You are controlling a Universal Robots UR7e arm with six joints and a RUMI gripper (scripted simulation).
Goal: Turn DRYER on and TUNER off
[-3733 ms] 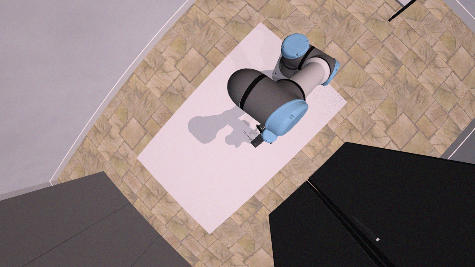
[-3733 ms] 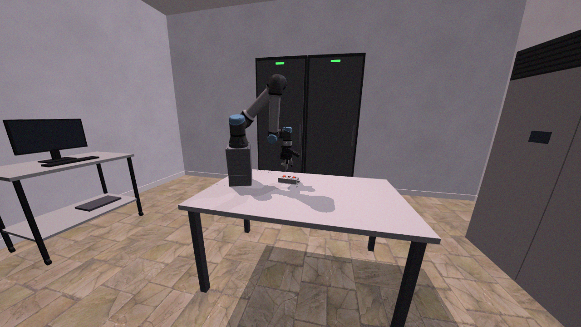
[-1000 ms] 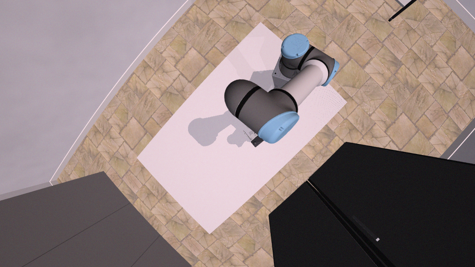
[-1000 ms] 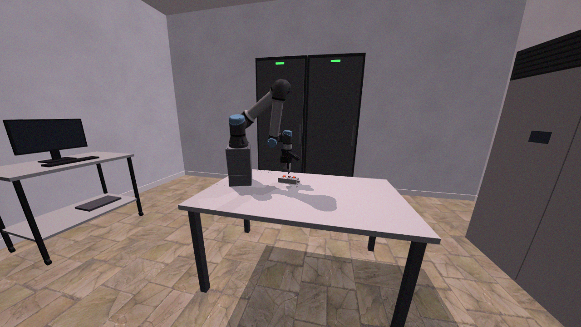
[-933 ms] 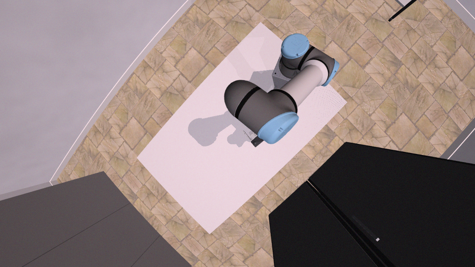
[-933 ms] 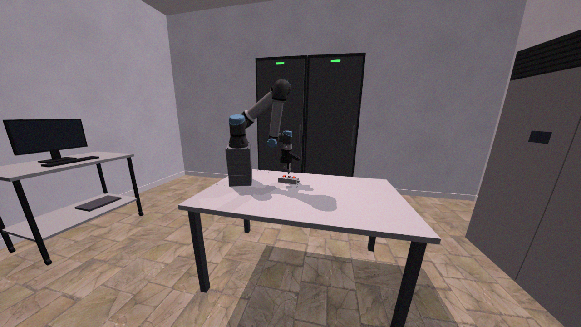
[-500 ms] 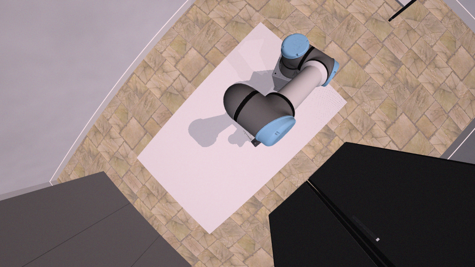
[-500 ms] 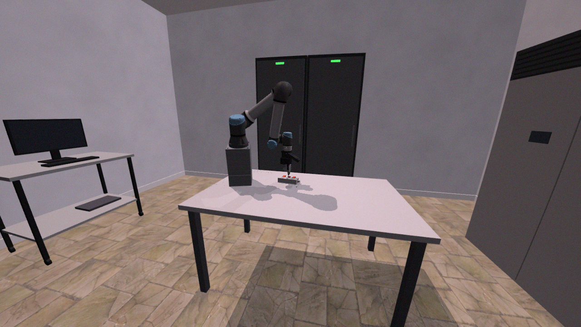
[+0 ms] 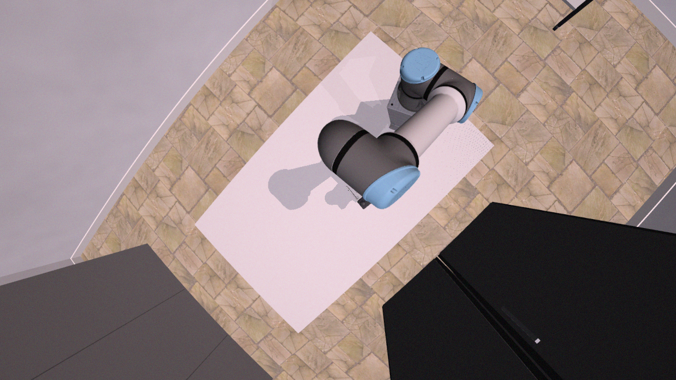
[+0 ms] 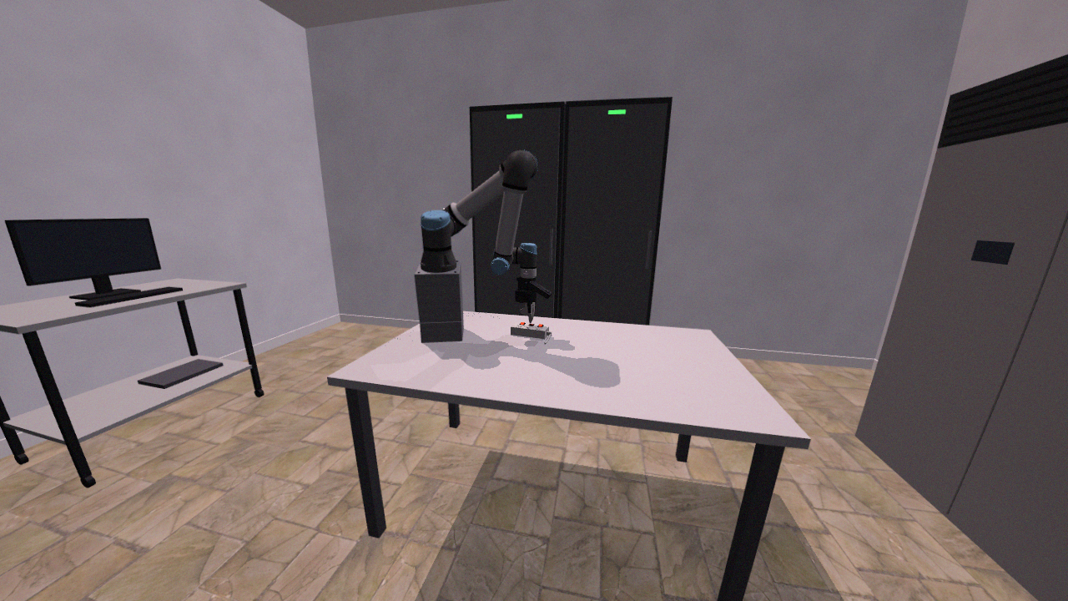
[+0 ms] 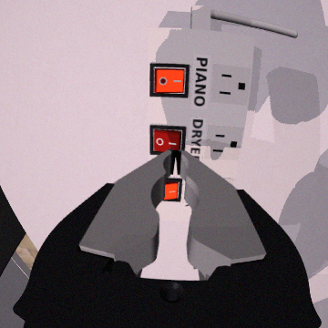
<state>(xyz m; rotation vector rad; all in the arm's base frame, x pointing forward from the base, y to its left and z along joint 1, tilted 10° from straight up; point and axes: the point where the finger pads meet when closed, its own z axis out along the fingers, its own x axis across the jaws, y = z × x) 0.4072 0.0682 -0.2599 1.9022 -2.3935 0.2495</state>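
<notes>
The white power strip (image 11: 214, 105) lies face up on the table, and it also shows small in the exterior view (image 10: 531, 330). In the wrist view it has red rocker switches in a row: the PIANO switch (image 11: 169, 80), the DRYER switch (image 11: 167, 139) and a third switch (image 11: 172, 189) seen through the gap behind my fingers, its label hidden. My gripper (image 11: 176, 151) is shut and empty, its tips over the strip between the DRYER switch and the third switch. Whether the tips touch the strip I cannot tell. In the overhead view my arm hides the strip.
The strip's cord (image 11: 252, 23) runs off at the far end. The arm's grey base block (image 10: 438, 302) stands on the table to the left of the strip. Black cabinets (image 10: 571, 209) stand behind the table, and a desk with a monitor (image 10: 82, 250) is far left.
</notes>
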